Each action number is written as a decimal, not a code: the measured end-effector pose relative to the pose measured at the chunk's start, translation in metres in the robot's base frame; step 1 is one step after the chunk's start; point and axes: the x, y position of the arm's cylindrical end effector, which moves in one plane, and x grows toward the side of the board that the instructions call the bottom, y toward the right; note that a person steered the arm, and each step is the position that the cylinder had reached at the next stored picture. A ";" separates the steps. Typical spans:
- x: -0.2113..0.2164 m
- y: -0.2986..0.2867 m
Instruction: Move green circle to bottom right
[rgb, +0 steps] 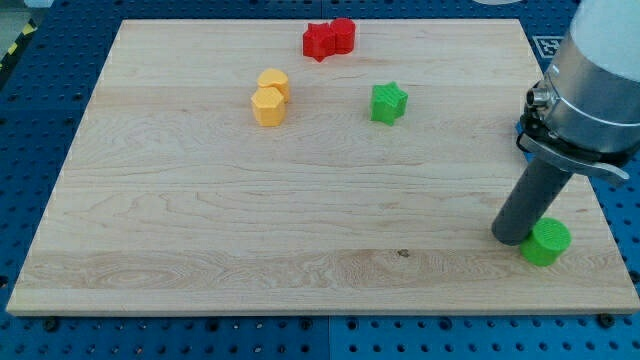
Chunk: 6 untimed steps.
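Observation:
The green circle block (547, 242) lies near the bottom right corner of the wooden board (200, 220). My tip (513, 238) rests on the board just left of the green circle, touching or nearly touching its left side. The dark rod rises from there up and to the right into the grey arm (600, 70) at the view's right edge.
A green star block (389, 102) sits above the middle, right of centre. Two yellow blocks (270, 97) touch each other at the upper middle left. Two red blocks (329, 39) touch near the top edge. Blue perforated table surrounds the board.

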 end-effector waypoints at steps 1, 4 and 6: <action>0.000 0.016; -0.028 0.029; -0.011 0.047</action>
